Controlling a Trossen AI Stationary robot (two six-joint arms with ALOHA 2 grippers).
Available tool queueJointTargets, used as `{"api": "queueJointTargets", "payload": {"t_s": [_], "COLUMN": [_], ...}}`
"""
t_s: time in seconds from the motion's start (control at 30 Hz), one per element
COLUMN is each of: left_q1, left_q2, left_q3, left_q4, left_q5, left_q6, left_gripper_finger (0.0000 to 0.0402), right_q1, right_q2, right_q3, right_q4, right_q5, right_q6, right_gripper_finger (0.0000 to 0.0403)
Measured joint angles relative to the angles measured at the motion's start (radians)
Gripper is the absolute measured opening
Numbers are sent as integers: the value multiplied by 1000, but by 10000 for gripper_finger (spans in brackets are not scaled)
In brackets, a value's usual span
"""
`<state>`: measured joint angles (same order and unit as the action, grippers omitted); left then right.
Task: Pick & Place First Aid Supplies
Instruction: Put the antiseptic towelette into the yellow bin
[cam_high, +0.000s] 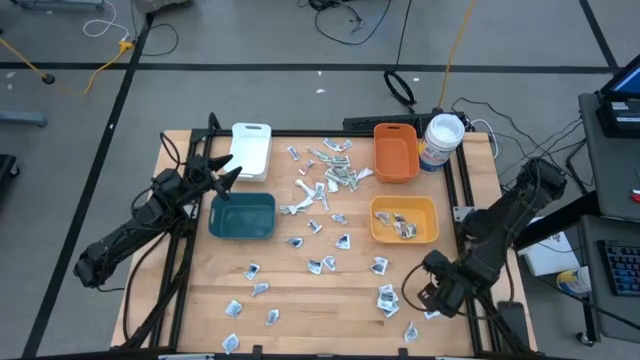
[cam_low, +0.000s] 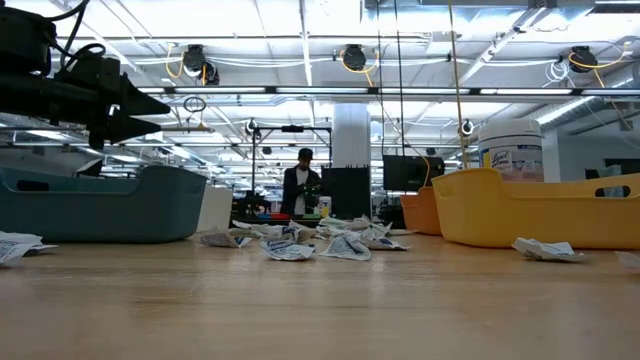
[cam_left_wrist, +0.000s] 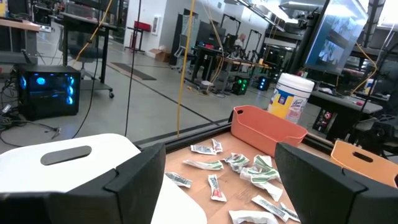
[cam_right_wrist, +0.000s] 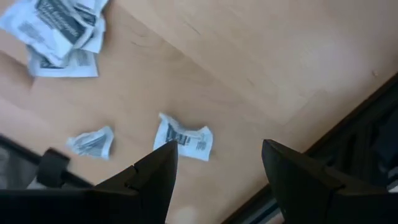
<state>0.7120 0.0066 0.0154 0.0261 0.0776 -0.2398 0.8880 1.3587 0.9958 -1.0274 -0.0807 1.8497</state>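
My right gripper (cam_high: 412, 297) hangs low over the table's (cam_high: 300, 300) near right corner, its fingers (cam_right_wrist: 149, 177) spread apart and holding nothing; on the wood straight beyond them lies one crumpled packet (cam_right_wrist: 183, 138), not touched, with a smaller scrap (cam_right_wrist: 92, 142) beside it and a loose heap of packets (cam_right_wrist: 59, 28) farther off. My left gripper (cam_high: 228, 172) hovers near the left edge, above the gap between the white bin (cam_high: 251, 148) at the far left and the teal bin (cam_high: 242, 215) just on the near side of it; its fingers (cam_left_wrist: 134, 186) also stand wide and empty. The first aid supplies (cam_high: 330, 170) lie scattered over the table: the thickest cluster is at the middle toward the far edge, between the white bin and the orange bin (cam_high: 395, 150), and single packets trail down to the near edge. A few packets sit inside the yellow bin (cam_high: 404, 221) by the right edge. A round white-lidded tub (cam_high: 442, 140) stands at the far right corner, just beside the orange bin.
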Motion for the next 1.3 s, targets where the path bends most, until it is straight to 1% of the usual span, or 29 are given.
{"api": "queueJointTargets", "payload": {"t_s": [0.4, 0.73, 0.9, 0.97, 1.07, 1.3], "left_q1": [0, 0, 0, 0, 0, 0], "left_q2": [0, 0, 0, 0, 0, 0], "left_q3": [0, 0, 0, 0, 0, 0], "left_q4": [0, 0, 0, 0, 0, 0], "left_q5": [0, 0, 0, 0, 0, 0], "left_q6": [0, 0, 0, 0, 0, 0], "left_gripper_finger": [306, 306, 305, 306, 306, 306], "right_q1": [71, 73, 73, 73, 73, 71], "right_q2": [168, 289, 314, 313, 313, 305], "right_q3": [-1, -1, -23, -27, -27, -28], "right_q4": [188, 223, 309, 327, 328, 327], "right_q5": [5, 2, -4, -4, -4, -24], "right_q6": [52, 46, 43, 49, 49, 30], "right_gripper_finger": [231, 231, 226, 212, 173, 46]}}
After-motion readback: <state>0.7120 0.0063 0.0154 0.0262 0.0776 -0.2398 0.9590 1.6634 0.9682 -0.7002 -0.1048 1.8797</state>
